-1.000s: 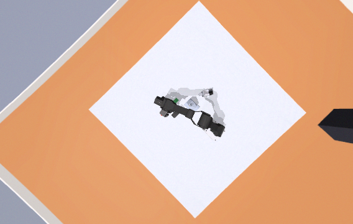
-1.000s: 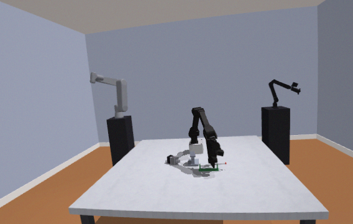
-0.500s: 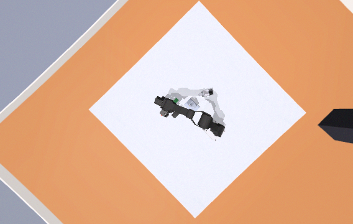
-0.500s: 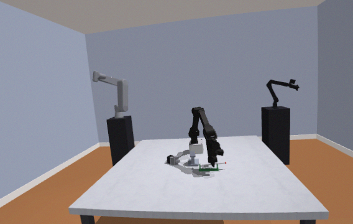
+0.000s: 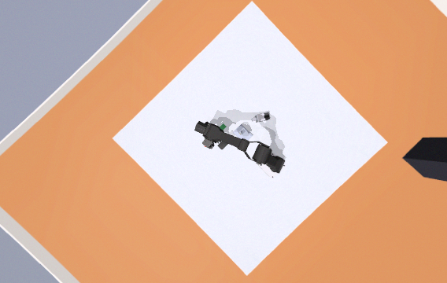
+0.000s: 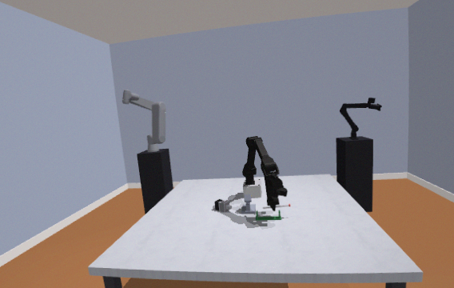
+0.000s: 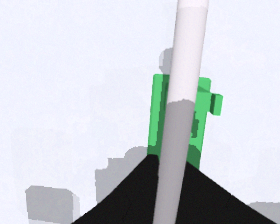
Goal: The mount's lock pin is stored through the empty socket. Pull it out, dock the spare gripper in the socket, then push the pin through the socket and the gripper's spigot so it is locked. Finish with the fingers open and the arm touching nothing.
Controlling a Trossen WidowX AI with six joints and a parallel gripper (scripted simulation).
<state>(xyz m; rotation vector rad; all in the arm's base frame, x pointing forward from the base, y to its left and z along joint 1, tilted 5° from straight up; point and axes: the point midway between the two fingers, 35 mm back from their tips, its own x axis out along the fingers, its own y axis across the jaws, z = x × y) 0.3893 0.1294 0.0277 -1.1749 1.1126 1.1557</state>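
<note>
Hand (image 6: 273, 208) (image 7: 163, 165) is closed on the pin (image 6: 278, 206) (image 7: 183, 75), fingers narrow around it; pin is out of the socket, so the lock is not made. In wrist view we see the pin as a long pale rod, lit white on the upper part and shaded grey lower down; it runs up between the black fingers at a slight slant and passes over the green holder (image 5: 223, 126) (image 6: 268, 218) (image 7: 156, 115); exterior view shows its red end (image 6: 289, 205) sticking out to picture right. Holder sits on the desk (image 5: 247, 220) (image 6: 231, 248) (image 7: 51, 75), an upright at each end in exterior view; we cannot tell if the pin touches it.

Mount (image 5: 242, 131) (image 6: 248, 207) stands near the holder, pale grey-blue; spare gripper (image 5: 262, 116) (image 6: 222, 206), grey and black, lies on the desk apart from the mount, undocked; arm (image 5: 229, 140) (image 6: 268, 162) bends down over the holder; from the top it hides the fingertips.

Beyond the desk in exterior view we see a grey arm (image 6: 158, 122) on a black pedestal (image 6: 157, 180) at picture left; a second black arm (image 6: 348, 118) on another pedestal (image 6: 355, 172) at picture right.
</note>
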